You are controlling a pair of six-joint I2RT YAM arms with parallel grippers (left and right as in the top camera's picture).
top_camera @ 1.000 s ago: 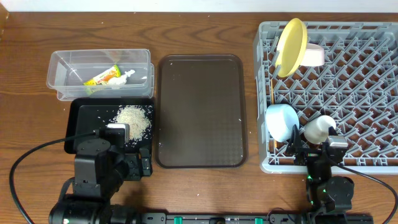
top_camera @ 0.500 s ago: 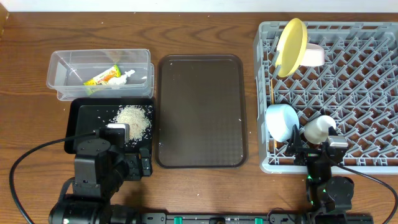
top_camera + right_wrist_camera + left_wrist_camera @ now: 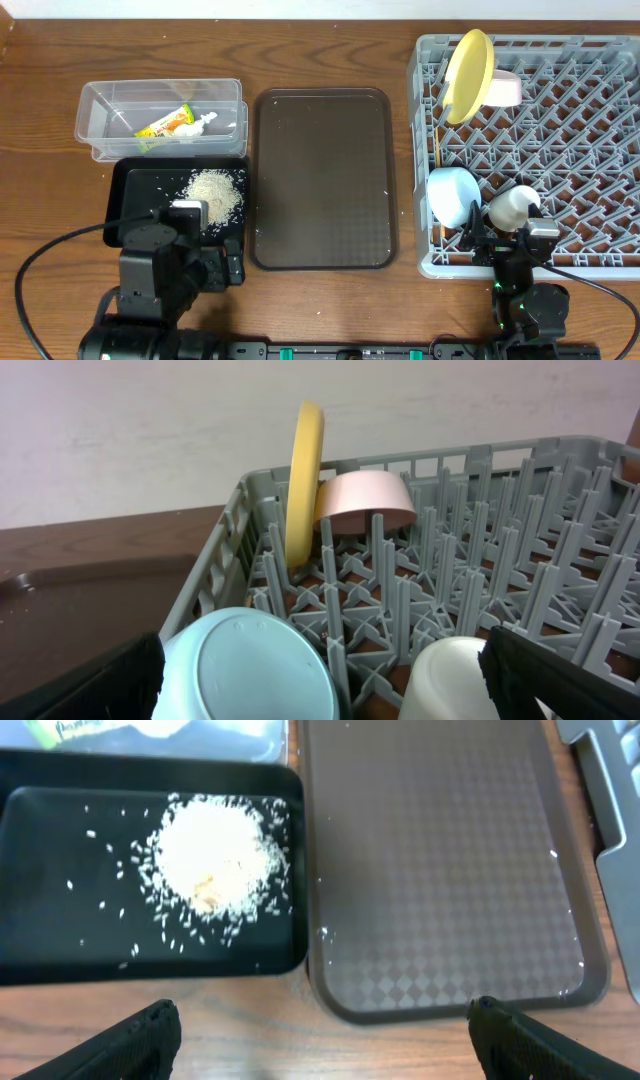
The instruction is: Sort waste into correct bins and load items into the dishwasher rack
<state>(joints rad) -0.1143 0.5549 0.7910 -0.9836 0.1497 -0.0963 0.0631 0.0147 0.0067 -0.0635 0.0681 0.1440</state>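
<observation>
- Standing on edge, the round yellow plate (image 3: 468, 75) sits in the far-left part of the grey pegged dishwasher rack (image 3: 540, 41) at the right edge of the bench, just beside the pale cup (image 3: 503, 89).
- Light blue bowl (image 3: 453, 195) and white bowl (image 3: 510, 207): tipped over at the rack's near-left corner. Chopsticks (image 3: 439, 135): against the left wall.
- Right gripper (image 3: 320, 665): fingers spread wide, empty, just short of both bowls.
- Left gripper (image 3: 322, 1020): fingers spread wide, empty, at the near edge, just short of the black tray (image 3: 130, 190) holding the rice heap (image 3: 215, 192).
- Wrapper (image 3: 168, 125): inside the clear tub (image 3: 100, 100), near the middle.
- Positions match the frame one second earlier.
</observation>
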